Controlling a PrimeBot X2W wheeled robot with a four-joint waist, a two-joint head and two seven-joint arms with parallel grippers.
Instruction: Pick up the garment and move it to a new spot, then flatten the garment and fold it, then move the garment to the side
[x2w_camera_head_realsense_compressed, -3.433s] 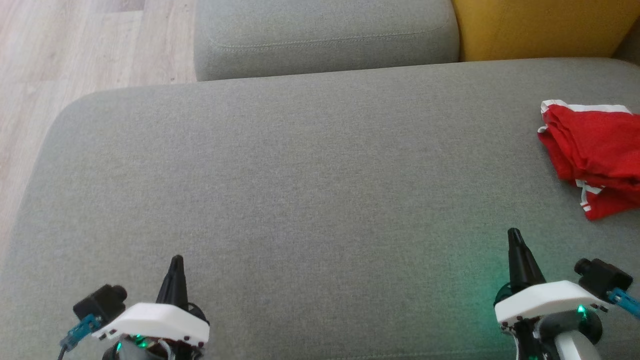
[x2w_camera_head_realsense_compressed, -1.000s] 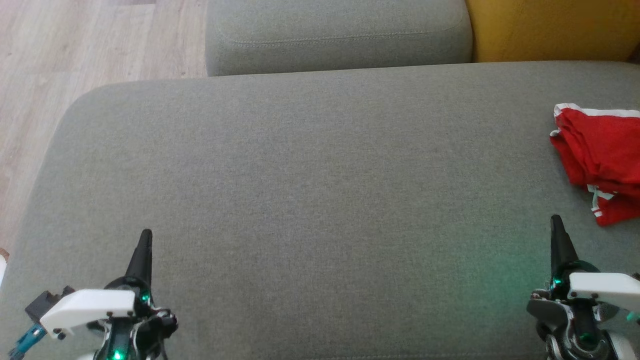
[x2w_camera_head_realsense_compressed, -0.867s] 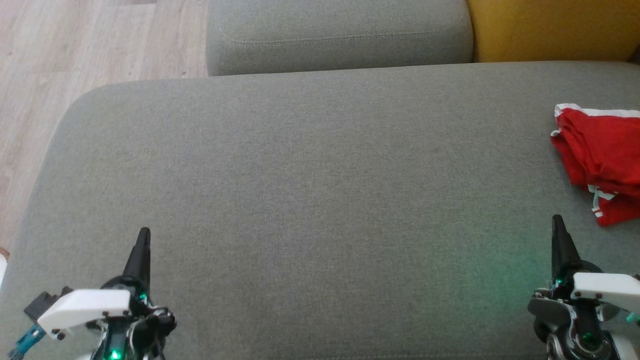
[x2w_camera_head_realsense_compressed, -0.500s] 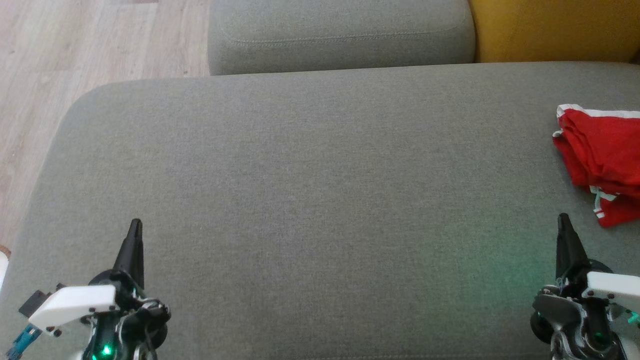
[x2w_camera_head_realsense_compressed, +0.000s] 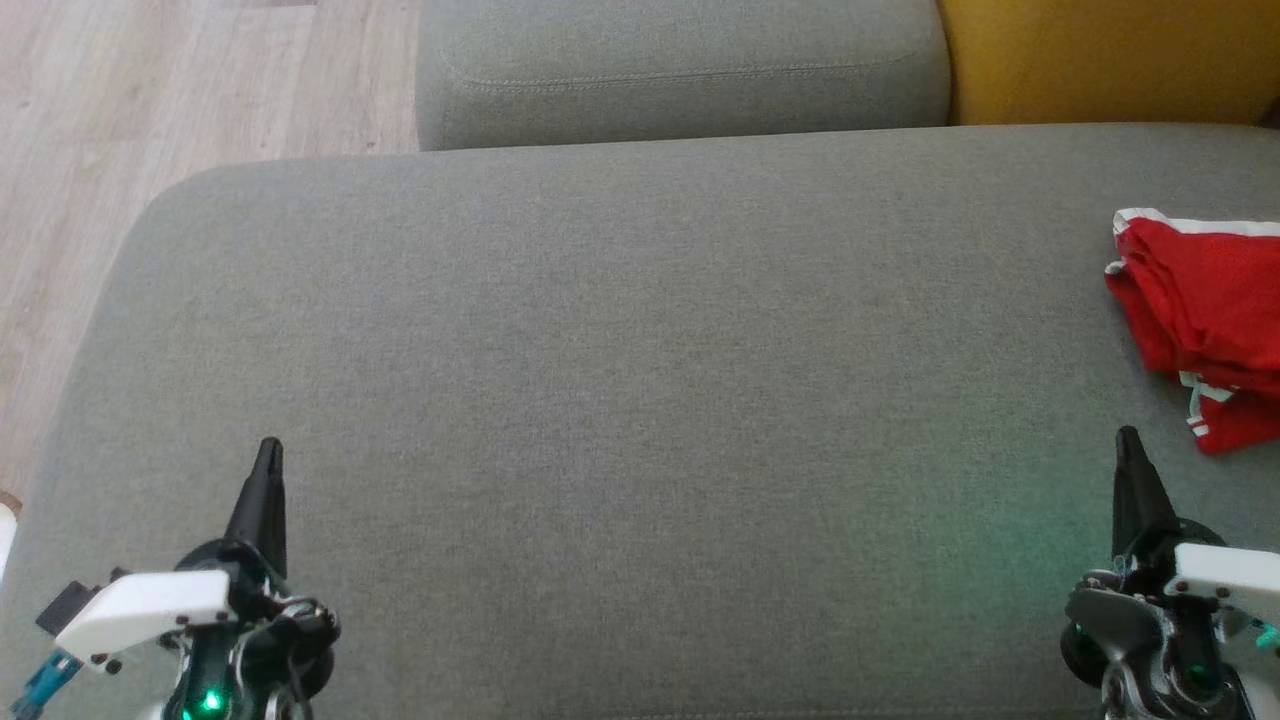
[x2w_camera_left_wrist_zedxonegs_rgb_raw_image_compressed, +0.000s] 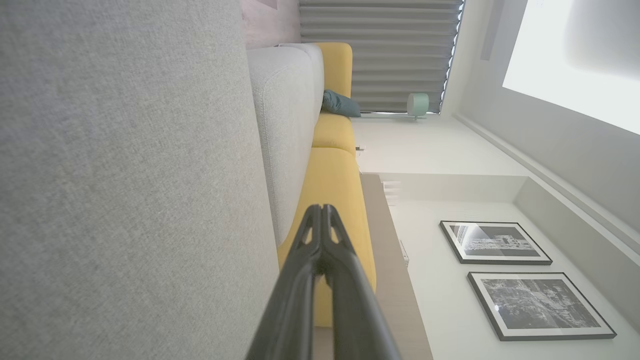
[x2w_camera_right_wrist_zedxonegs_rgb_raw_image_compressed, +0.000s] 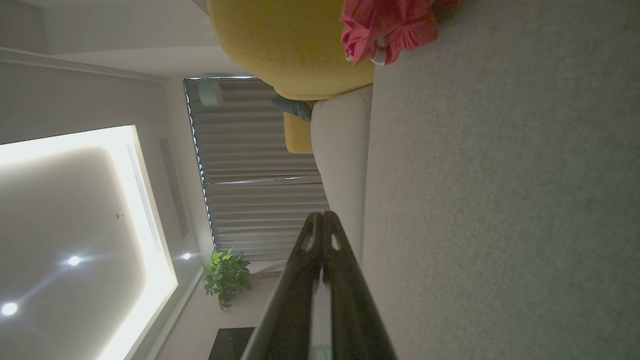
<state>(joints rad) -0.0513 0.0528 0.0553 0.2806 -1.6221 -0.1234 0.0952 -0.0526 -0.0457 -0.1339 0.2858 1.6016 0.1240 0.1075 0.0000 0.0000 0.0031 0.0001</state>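
Note:
The garment (x2w_camera_head_realsense_compressed: 1205, 320) is red with white trim and lies folded at the right edge of the grey sofa seat (x2w_camera_head_realsense_compressed: 620, 380); part of it runs out of the head view. It also appears at the top of the right wrist view as the garment (x2w_camera_right_wrist_zedxonegs_rgb_raw_image_compressed: 387, 25). My right gripper (x2w_camera_head_realsense_compressed: 1127, 440) hovers over the seat a little in front of the garment, apart from it, shut and empty. Far off at the lower left, my left gripper (x2w_camera_head_realsense_compressed: 270, 448) is shut with nothing in it. Each wrist view shows its own fingers pressed together: left gripper (x2w_camera_left_wrist_zedxonegs_rgb_raw_image_compressed: 321, 209), right gripper (x2w_camera_right_wrist_zedxonegs_rgb_raw_image_compressed: 322, 215).
A grey backrest cushion (x2w_camera_head_realsense_compressed: 680, 70) and a yellow cushion (x2w_camera_head_realsense_compressed: 1100, 55) stand behind the seat. Wooden floor (x2w_camera_head_realsense_compressed: 150, 90) lies past the seat's rounded left edge. The wide middle of the seat is bare fabric.
Over the last second both my grippers have stayed still in the head view. The garment has not moved.

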